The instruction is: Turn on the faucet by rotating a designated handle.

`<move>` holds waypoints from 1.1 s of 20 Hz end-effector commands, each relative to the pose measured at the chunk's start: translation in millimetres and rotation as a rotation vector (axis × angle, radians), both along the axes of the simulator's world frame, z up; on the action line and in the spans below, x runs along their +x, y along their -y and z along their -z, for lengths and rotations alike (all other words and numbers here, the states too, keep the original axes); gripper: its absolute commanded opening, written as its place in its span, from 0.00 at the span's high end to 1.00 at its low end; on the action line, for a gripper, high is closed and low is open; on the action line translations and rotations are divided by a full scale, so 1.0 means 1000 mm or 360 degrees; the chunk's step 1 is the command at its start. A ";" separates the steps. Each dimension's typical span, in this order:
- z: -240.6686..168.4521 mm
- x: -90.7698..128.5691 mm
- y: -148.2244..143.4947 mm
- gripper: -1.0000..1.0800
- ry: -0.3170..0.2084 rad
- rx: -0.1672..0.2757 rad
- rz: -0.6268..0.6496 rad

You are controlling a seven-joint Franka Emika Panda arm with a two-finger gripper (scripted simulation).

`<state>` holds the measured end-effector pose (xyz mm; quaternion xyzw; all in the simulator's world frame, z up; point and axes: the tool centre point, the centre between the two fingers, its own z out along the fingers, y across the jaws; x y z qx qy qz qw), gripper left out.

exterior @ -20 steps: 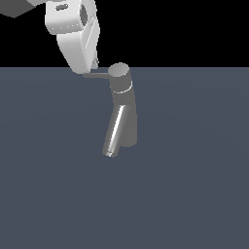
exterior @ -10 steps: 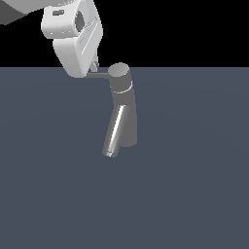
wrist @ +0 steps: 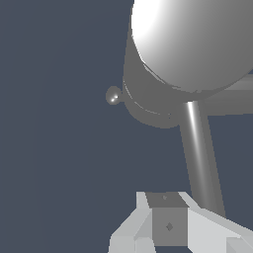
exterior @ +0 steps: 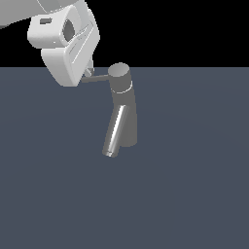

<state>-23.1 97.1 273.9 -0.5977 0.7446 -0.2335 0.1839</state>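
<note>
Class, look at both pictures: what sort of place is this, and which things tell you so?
Most likely a simulated test scene, not a real room: a lone grey faucet stands on a flat, featureless slate floor under a black backdrop, with a plain white gripper by its handle.

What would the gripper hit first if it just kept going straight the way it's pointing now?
Most likely the handle: the gripper sits right at the rod's outer end, angled down toward the exterior view's right. Beyond that lies the faucet. Depth is unclear, so it might slip just past the rod.
</note>
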 end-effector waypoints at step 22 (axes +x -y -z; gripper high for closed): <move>0.037 -0.056 0.008 1.00 -0.0010 0.0018 0.0027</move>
